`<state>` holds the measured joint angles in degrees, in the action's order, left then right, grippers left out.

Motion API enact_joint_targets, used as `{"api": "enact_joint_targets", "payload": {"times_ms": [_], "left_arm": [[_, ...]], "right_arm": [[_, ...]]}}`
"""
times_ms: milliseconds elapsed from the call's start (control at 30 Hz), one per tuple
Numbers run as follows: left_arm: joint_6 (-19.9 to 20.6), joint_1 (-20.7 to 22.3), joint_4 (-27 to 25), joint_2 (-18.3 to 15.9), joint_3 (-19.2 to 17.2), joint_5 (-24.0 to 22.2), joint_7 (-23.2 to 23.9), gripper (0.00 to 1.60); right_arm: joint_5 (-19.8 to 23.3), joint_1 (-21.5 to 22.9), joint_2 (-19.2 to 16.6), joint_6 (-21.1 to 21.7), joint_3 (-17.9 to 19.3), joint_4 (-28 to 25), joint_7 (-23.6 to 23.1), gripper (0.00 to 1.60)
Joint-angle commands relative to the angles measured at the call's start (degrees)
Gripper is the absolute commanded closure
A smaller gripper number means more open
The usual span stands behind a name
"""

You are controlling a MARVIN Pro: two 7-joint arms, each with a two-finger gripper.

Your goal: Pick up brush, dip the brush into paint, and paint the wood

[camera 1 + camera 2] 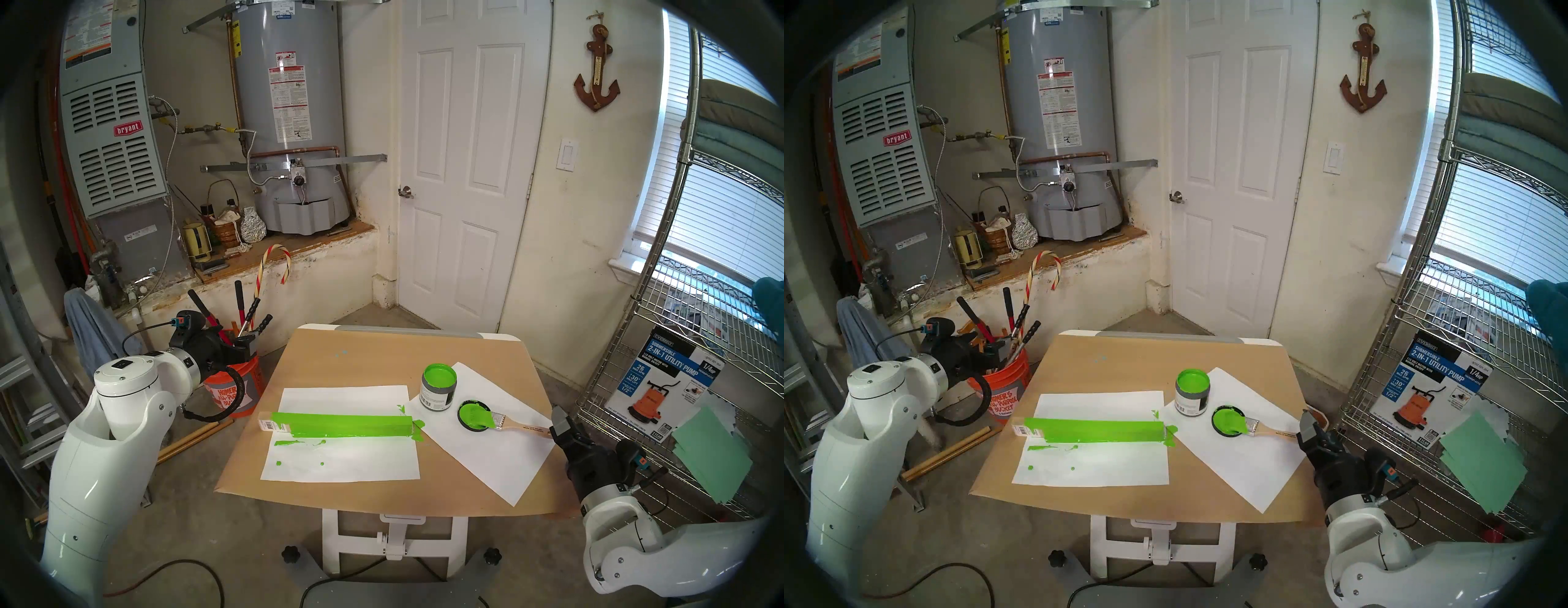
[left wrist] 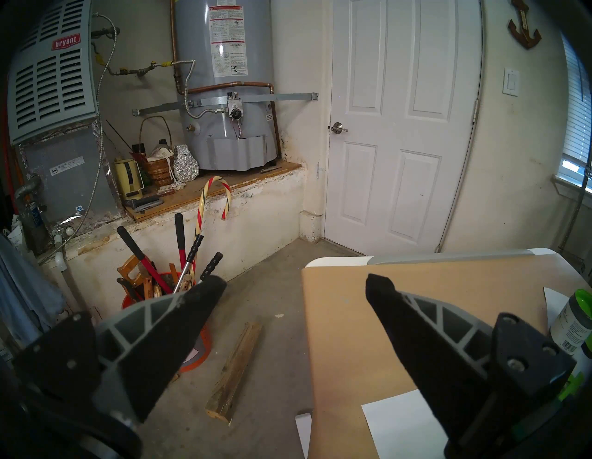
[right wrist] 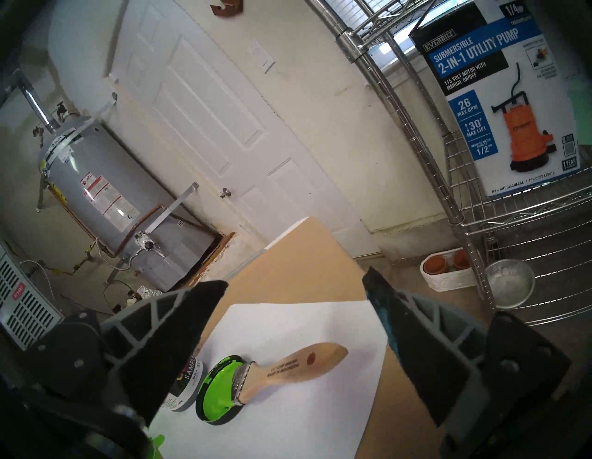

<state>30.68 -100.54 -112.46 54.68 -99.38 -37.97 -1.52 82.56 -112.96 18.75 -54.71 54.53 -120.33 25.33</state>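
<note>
The small flat paintbrush with pale wooden handle point(image 3: 290, 363) is laid on the green-smeared black lid point(image 3: 215, 396), handle free. Light, stiff, wet-bristled: best taken mid-handle. Both grippers' jaws are spread, nothing held; the right gripper point(image 3: 294, 285) is near the handle.

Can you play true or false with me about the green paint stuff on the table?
1. The brush rests with its bristles on the lid. True.
2. The right gripper holds the brush. False: its jaws are open and empty, apart from the handle.
3. The wood is mostly green. True.
4. The paint jar is closed. False: it stands open, green paint showing.
5. The left gripper holds the wood. False: it is open, off the table's side.
</note>
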Motion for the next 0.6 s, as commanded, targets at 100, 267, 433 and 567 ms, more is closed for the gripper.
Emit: {"api": "enact_joint_targets", "payload": {"times_ms": [100, 267, 433, 567], "left_arm": [[-0.51, 0.31, -0.99, -0.03, -0.65, 0.06, -0.14, 0.0], [-0.45, 0.38, -0.93, -0.07, -0.61, 0.05, -0.11, 0.0], [-0.36, 0.47, -0.8, -0.11, -0.52, 0.03, -0.06, 0.0], [-0.34, 0.5, -0.75, -0.13, -0.49, 0.02, -0.05, 0.0]], "right_arm": [[-0.71, -6.26, -0.28, -0.29, 6.09, -0.79, -0.94, 0.0], [-8.77, -8.48, 0.22, -0.29, 8.04, -0.99, -2.63, 0.0], [-15.34, -7.63, 1.49, -0.29, 8.46, -4.17, -5.4, 0.0], [-21.99, -6.59, 2.07, -0.29, 8.7, -5.94, -6.86, 0.0]]}}
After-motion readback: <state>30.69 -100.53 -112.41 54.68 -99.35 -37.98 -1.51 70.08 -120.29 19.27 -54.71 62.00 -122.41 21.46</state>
